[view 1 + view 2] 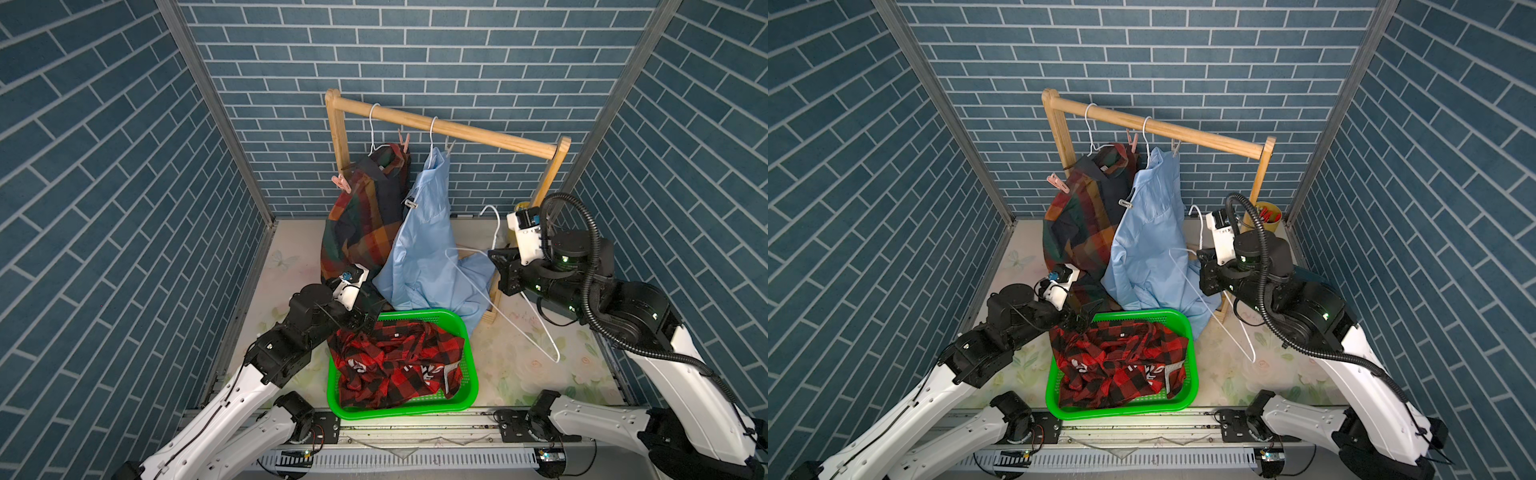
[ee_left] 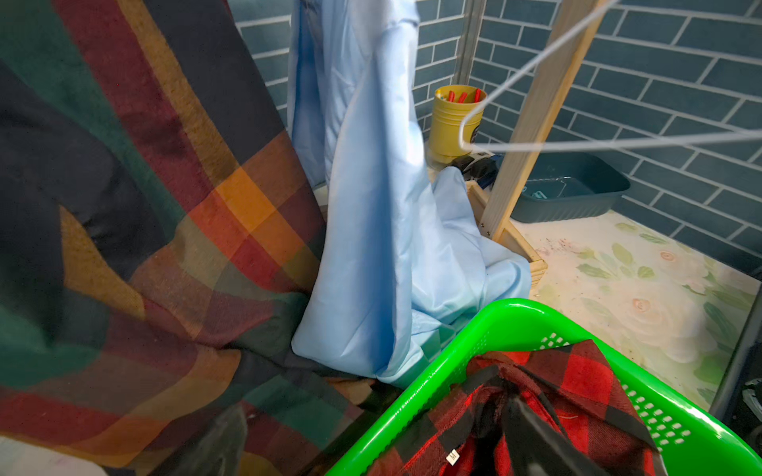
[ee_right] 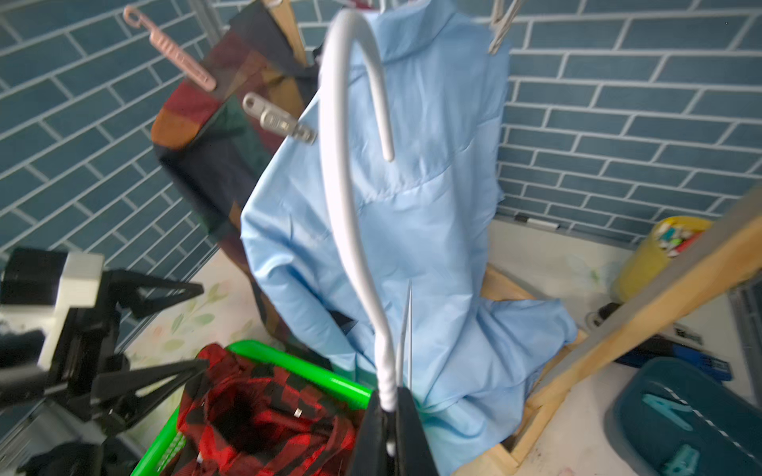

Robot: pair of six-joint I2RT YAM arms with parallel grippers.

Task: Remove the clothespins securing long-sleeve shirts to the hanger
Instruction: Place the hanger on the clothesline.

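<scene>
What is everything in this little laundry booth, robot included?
rack: one, pale wood, at the back.
plaid shirt: one, dark multicolour, on the rack.
light blue shirt: one, beside it.
rail hangers: two, white, carrying those shirts.
pink clothespins: two, on the plaid shirt.
grey clothespins: two, on the blue shirt.
basket: one, green, in front.
red-and-black shirt: one, in the basket.
loose hanger: one, white, in the right gripper.
yellow cup: one, holding red pegs, back right.
tray: one, dark teal, right side.
left gripper: open, at the basket's back corner.
right gripper: shut on the loose hanger.
</scene>
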